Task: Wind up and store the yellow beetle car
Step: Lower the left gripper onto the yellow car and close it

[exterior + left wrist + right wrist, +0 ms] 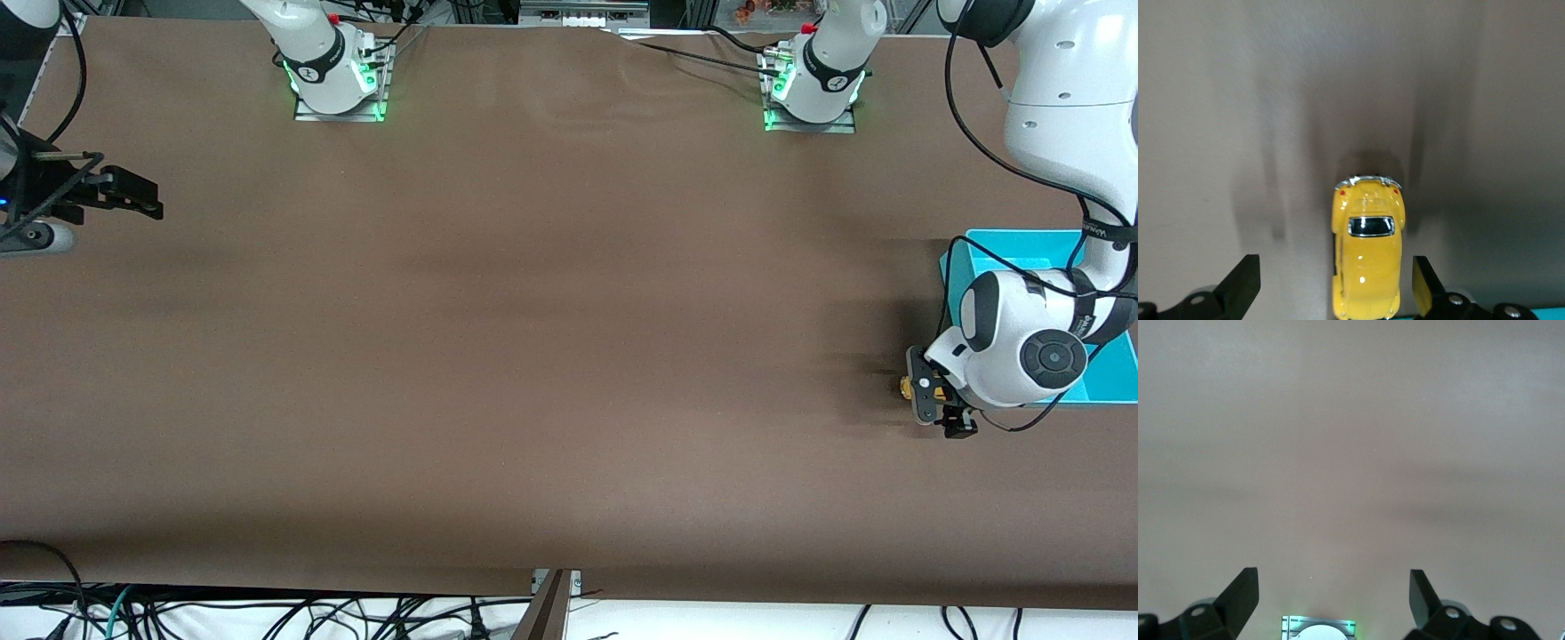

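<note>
The left tool [935, 411] hangs low at the right edge of the front view, just below centre height, its fingers [1241, 283] spread wide apart with nothing clamped. In the left wrist view the yellow beetle car [1368, 257] sits between those fingers at the bottom centre of the frame. One finger looks just beside the car's flank and the other stands clearly off it; neither visibly presses on the body. In the front view only a sliver of the car [906, 386] peeks out from under the tool, resting on the brown bench [533, 356].

The right tool [120, 191] waits at the upper left of the front view, over bare bench. Its fingers [1238, 593] are likewise apart and empty.

By the look of it, the task is barely begun. The car stands on its wheels on the bench, not gripped, and nothing shows it has been wound. The grasp, the winding and the storing all appear to be left.

The teal bin [1022, 242] lies at the right edge of the front view, slightly above the car and just beside it. The left arm covers much of the bin; the parts of its floor that show hold nothing, and the rest cannot be told.
</note>
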